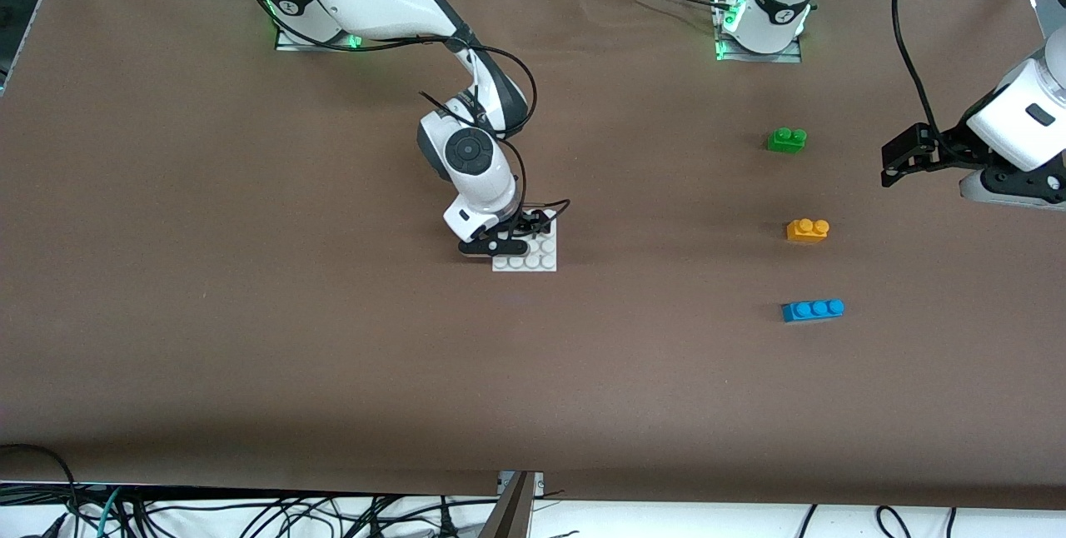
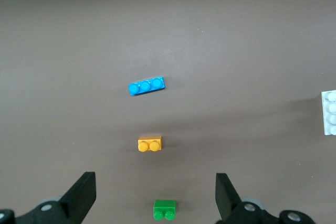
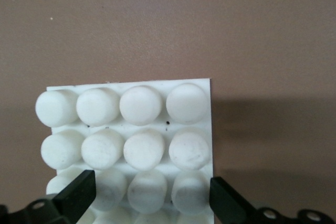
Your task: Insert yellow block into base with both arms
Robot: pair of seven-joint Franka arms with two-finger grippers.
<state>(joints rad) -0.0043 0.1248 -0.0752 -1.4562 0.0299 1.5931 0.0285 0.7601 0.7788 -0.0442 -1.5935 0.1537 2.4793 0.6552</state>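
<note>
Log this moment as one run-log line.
right gripper: open, low at base | left gripper: open, above green brick | yellow block: on table, untouched

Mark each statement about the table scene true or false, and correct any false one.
1. The yellow block lies between the green brick and the blue brick. True.
2. The left gripper holds the yellow block. False: its jaws are open and empty, above the table.
3. The right gripper is at the base, jaws open. True.
4. The yellow block sits on the base. False: it lies on the table, toward the left arm's end.
</note>
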